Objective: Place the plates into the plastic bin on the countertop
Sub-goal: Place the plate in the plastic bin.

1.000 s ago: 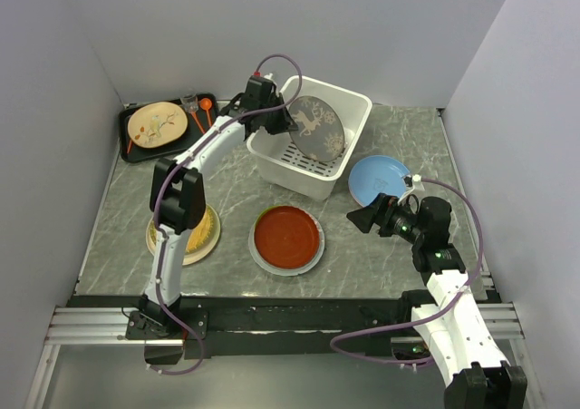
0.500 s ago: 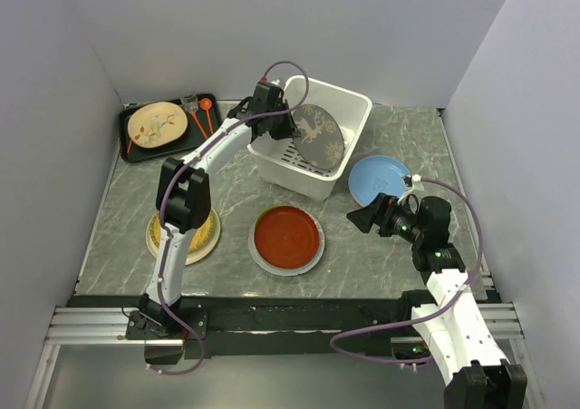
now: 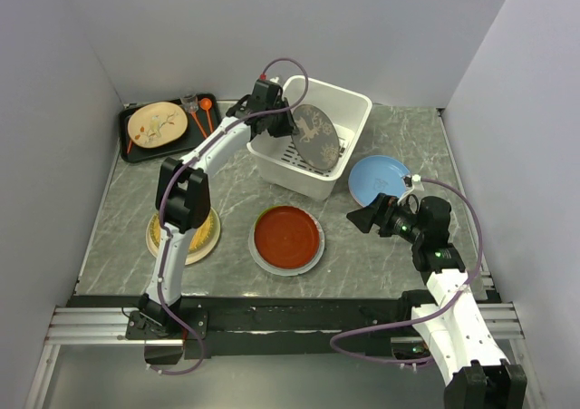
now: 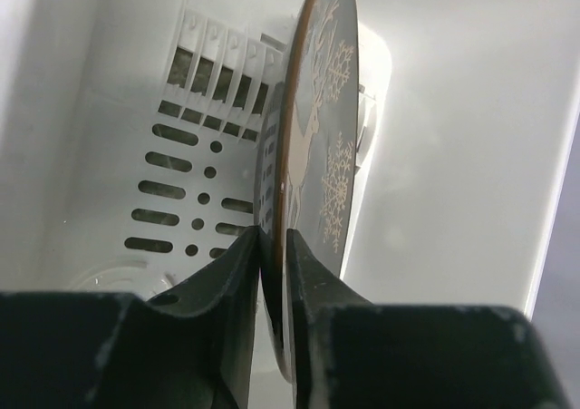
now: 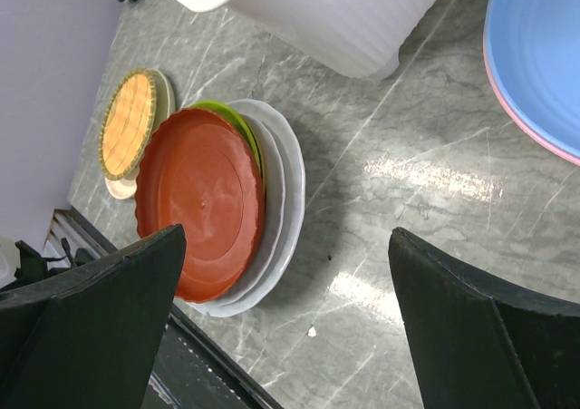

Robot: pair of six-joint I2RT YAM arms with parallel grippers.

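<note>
A: Left gripper [image 4: 272,246]: fingers flank the rim of the grey reindeer plate [image 4: 317,155]. Pinching it or just off it, cannot tell.
B: Right gripper [image 5: 288,238]?
A: Jaws spread wide, nothing between them, above the countertop [image 5: 408,182].
B: Plastic bin [image 3: 352,110]?
A: On the countertop's far side. The reindeer plate stands on edge inside it, tilted.
B: Other plates?
A: Red plate [image 5: 199,200] tops a lime green plate [image 5: 237,123] and a white plate [image 5: 285,182]. Light blue plate [image 5: 544,55] sits on a pink plate [image 5: 517,119], just beside the bin.

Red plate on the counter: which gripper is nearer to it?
Right. The right gripper hovers open beside the red plate; the left gripper is farther off inside the plastic bin, jaws around the reindeer plate.
</note>
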